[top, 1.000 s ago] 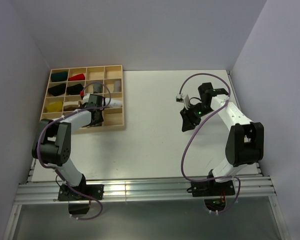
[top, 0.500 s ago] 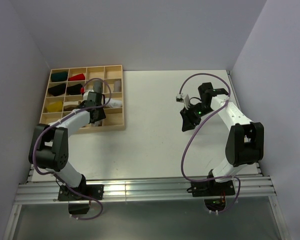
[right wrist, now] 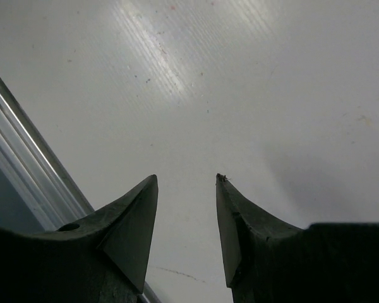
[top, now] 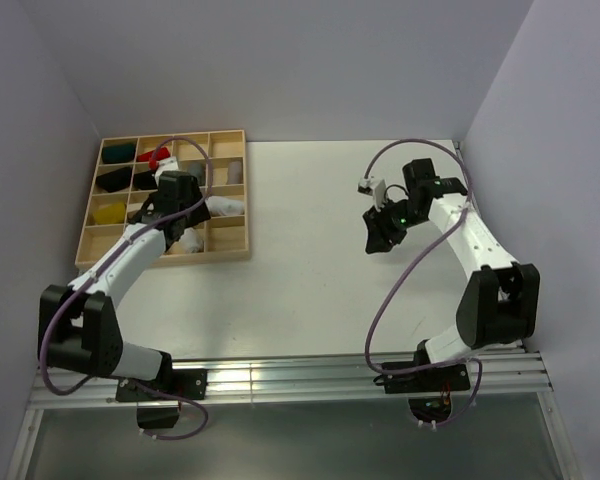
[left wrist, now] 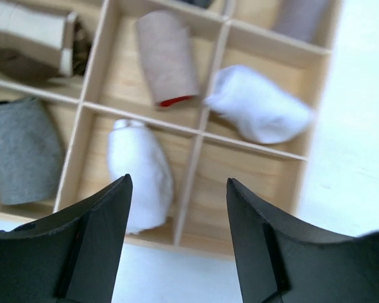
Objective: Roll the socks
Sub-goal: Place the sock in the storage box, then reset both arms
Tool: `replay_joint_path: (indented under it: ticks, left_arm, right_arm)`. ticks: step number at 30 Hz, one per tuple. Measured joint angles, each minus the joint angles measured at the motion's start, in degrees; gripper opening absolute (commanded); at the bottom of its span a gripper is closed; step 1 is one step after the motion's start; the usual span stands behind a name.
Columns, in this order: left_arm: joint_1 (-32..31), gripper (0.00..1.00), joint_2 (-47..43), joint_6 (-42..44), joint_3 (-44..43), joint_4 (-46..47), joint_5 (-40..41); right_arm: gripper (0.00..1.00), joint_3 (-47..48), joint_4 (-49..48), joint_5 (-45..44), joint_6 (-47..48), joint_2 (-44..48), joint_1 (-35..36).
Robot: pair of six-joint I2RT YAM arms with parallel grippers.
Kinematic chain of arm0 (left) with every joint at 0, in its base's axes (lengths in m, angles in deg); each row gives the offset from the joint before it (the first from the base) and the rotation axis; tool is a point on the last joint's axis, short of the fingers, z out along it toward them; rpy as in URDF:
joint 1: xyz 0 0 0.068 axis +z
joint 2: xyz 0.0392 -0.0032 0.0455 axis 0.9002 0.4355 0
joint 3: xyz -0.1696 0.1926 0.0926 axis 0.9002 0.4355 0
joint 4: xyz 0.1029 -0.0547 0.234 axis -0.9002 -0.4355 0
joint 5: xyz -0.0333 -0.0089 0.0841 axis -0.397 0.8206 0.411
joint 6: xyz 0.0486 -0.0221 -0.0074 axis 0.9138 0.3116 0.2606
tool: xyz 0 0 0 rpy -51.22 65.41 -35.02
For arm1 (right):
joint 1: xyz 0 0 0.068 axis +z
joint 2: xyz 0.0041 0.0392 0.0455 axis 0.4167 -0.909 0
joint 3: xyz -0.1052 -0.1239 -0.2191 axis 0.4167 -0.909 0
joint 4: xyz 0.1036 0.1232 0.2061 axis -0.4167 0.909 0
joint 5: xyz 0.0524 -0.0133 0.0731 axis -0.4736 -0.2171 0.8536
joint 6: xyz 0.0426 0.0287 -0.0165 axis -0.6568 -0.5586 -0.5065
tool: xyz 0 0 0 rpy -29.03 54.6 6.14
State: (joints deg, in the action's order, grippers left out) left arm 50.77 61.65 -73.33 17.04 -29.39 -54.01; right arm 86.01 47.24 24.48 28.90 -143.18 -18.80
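Observation:
A rolled white sock [left wrist: 139, 173] lies in a front compartment of the wooden tray [left wrist: 196, 136]. Another white bundle [left wrist: 259, 110] [top: 226, 206] lies one compartment further back and to the right. A grey roll [left wrist: 22, 151] fills a compartment to the left; no stripes show on it. My left gripper [left wrist: 177, 183] [top: 187, 232] hovers open over the tray's front edge, holding nothing. My right gripper [right wrist: 186, 180] [top: 377, 240] hangs open above the bare white table, holding nothing.
Other tray compartments hold a beige roll with a red end [left wrist: 166, 57], a grey roll [left wrist: 300, 16], and black [top: 113, 179], yellow [top: 108, 213], green [top: 118, 154] and red [top: 155, 155] bundles. Grey walls enclose the table; a metal rail [top: 280, 378] runs along its near edge.
My left arm has stretched out further over the tray and its jaws have widened. The right gripper has shifted slightly up.

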Motion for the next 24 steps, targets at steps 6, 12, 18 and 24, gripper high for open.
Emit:
replay_joint_path:
  ticks: [6, 12, 18, 24]
  left_arm:
    - [-5.1, 0.69, -6.0, 0.4, -0.4, 2.5, -6.2]
    - [-16.0, 0.80, -6.1, 1.7, -2.4, 4.6, -11.9]
    - [-22.5, 0.81, -5.5, 3.7, -5.3, 6.4, -19.5]
    - [-22.7, 0.81, -5.4, 3.8, -5.3, 7.2, -22.9]
  right_arm:
    - [0.52, 0.4, -2.3, -1.0, -5.8, 9.0, -1.4]
    - [0.59, 0.0, -5.6, -3.2, -12.3, 18.8, -3.1]
    - [0.60, -1.9, -9.9, -4.8, -18.2, 28.1, -3.3]
    - [0.63, -4.5, -12.7, -5.5, -21.4, 29.2, -3.3]
